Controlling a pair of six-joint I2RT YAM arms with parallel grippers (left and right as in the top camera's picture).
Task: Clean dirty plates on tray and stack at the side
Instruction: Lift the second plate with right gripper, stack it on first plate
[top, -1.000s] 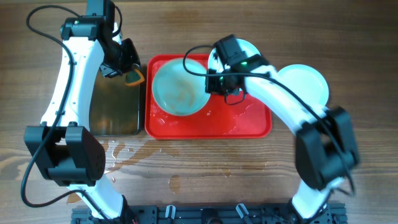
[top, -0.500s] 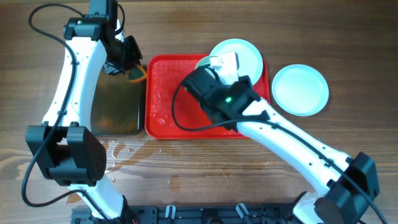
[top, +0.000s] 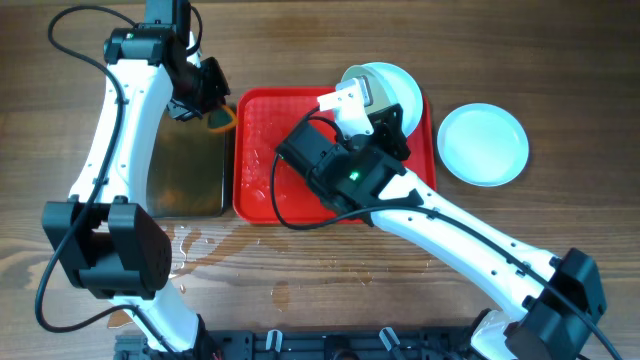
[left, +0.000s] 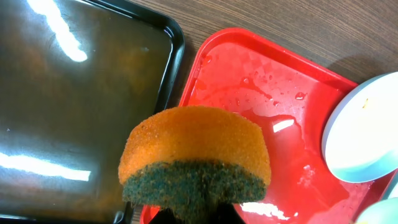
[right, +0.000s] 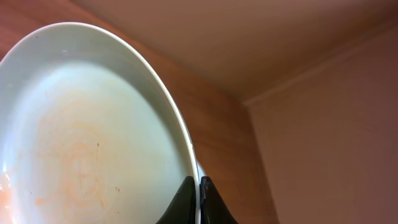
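Streaked plate (right: 81, 137) edgewise in right pincer (right: 199, 186)

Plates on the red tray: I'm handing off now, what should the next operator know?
Left claw shut on the orange sponge, by the left rim of the tray.
Right claw shut on the rim of a sauce-streaked plate, lifted.
Second plate at the tray's far right corner; state unclear.
One clean-looking plate on the table right of the tray.
To do: wipe the held plate, check the corner one, stack all beside the tray.
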